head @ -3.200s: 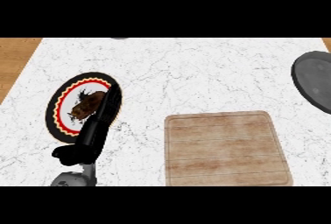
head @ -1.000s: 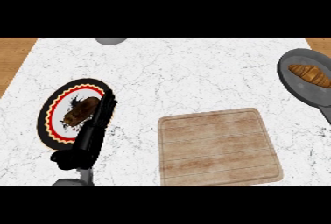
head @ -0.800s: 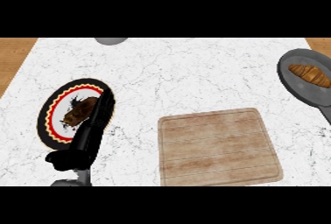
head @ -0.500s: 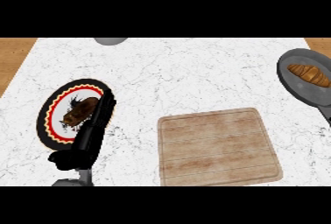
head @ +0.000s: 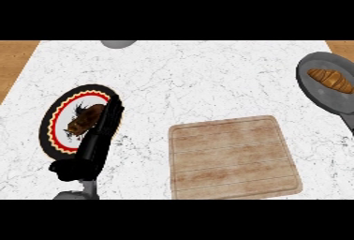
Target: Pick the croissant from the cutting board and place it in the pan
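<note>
We found the croissant lying in the pan at the bench's right edge, the board bare, so we judged placement done; the left hand lay straight-fingered over a plate, holding nothing, the right unseen.

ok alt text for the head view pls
A golden-brown croissant lies in a grey round pan at the right edge of a white marble counter. The wooden cutting board is bare. The left hand stretches open over a red-rimmed patterned plate.
</note>
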You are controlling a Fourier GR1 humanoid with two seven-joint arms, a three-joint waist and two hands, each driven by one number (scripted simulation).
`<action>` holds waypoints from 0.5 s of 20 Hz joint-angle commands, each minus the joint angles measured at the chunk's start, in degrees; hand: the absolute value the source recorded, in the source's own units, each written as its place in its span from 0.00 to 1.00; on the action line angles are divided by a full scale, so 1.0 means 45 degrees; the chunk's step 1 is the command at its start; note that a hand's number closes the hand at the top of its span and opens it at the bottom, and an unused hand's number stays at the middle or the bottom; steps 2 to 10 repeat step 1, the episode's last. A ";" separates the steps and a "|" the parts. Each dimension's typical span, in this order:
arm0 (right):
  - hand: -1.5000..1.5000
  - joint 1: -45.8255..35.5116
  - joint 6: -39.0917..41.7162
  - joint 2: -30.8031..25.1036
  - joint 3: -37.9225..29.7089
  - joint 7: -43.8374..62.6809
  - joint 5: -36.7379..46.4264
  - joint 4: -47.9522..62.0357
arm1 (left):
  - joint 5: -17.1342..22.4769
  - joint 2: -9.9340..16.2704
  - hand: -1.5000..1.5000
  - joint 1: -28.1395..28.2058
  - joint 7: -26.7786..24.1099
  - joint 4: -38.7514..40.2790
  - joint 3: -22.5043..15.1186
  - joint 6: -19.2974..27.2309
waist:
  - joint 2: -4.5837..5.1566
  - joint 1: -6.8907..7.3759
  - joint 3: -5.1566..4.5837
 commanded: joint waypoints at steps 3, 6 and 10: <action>0.00 -0.0308 -0.0596 -0.0493 0.0565 0.0055 0.0193 0.0271 | -0.0305 -0.0267 0.50 0.0281 -0.0186 -0.0125 -0.0305 0.0189 | 0.0016 0.0057 0.0006; 0.00 -0.0308 -0.0596 -0.0493 0.0565 0.0055 0.0193 0.0271 | -0.0305 -0.0267 0.50 0.0281 -0.0186 -0.0125 -0.0305 0.0189 | 0.0016 0.0057 0.0006; 0.00 -0.0308 -0.0596 -0.0493 0.0565 0.0055 0.0193 0.0271 | -0.0305 -0.0267 0.50 0.0281 -0.0186 -0.0125 -0.0305 0.0189 | 0.0016 0.0057 0.0006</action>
